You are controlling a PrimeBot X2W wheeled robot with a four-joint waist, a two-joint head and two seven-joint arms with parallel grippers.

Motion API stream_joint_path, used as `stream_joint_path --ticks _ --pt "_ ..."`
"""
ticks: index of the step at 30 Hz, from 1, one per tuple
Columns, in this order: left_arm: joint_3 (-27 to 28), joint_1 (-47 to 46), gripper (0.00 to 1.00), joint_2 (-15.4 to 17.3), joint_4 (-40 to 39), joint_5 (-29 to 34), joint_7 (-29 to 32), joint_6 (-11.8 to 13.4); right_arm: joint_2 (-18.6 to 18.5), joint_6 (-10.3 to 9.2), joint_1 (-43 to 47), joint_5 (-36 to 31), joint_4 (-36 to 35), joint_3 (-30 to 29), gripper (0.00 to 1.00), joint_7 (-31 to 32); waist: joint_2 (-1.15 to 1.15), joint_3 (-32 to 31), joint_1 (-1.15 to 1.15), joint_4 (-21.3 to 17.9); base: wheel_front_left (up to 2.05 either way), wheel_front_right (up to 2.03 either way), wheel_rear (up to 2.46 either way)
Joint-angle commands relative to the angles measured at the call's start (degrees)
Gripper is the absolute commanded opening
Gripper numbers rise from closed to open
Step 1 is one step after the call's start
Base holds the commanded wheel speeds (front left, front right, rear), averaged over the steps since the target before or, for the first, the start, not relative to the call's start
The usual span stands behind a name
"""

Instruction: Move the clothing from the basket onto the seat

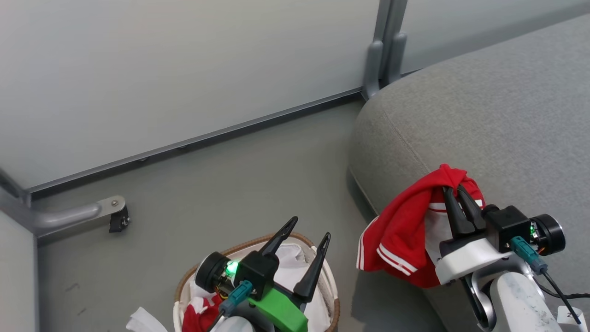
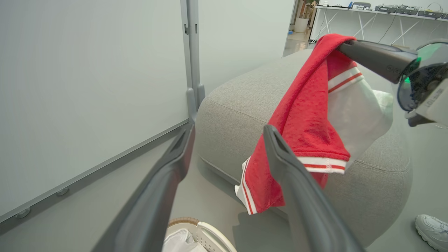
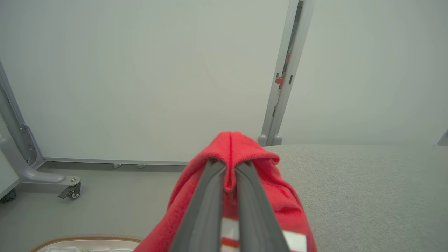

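- Right gripper (image 1: 453, 189): jaws fully closed, pinching a bunched fold of a soft red fabric garment with white stripe trim (image 1: 401, 230). In the right wrist view the fold peaks over the fingertips and the cloth drapes down both sides.
- Location of held garment: hanging from the jaws at the rounded near corner of the large grey upholstered seat cushion (image 1: 484, 115). Part is over the cushion. The striped hem hangs past the edge above the grey floor (image 1: 230, 175). Cannot tell whether the cloth touches the upholstery.
- Left gripper (image 1: 311, 227): jaws spread wide and empty, hovering above the oval off-white basket with brown woven rim (image 1: 180, 288).
- Basket contents: more red fabric (image 1: 198, 318) lies low on the left side, beside the crumpled plain white clothing (image 1: 295, 258).
- Handling judgement: the garment looks light, limp and not fragile. It takes no shape of its own, so one pinch point lets the rest trail. The towelling-like surface seen in the left wrist view looks grippy, so slip risk should be low.
- Grip judgement: a thick gathered fold, as here, is a sound hold. For the fabric in the basket, aim at a raised red ridge and keep clear of the white clothing.
- Risk: released at this corner, the overhanging hem could drag the garment onto the floor. Carry it further over the cushion first.
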Motion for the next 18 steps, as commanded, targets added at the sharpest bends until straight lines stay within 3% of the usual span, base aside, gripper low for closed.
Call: stream_joint_path --ticks 1,9,18 --pt "0.1 -1.0 1.00 0.1 0.0 -0.2 0.0 -0.1 -0.2 -0.06 0.2 -0.3 -0.3 -0.2 0.00 -0.3 -0.01 1.5 0.00 -4.2 0.00 0.00 0.00" --pt "-0.5 -1.8 1.00 0.1 0.2 0.4 0.0 -0.1 -0.2 -0.06 0.0 0.0 -0.9 -1.1 0.00 -0.3 -0.01 2.6 0.00 -5.8 0.00 0.00 0.00" --pt "-1.6 -3.5 1.00 0.2 0.3 0.8 0.0 -0.1 -0.2 -0.06 -3.5 -2.2 -0.7 -3.4 0.00 -0.3 -0.01 6.1 0.00 -3.5 0.00 0.00 0.00"
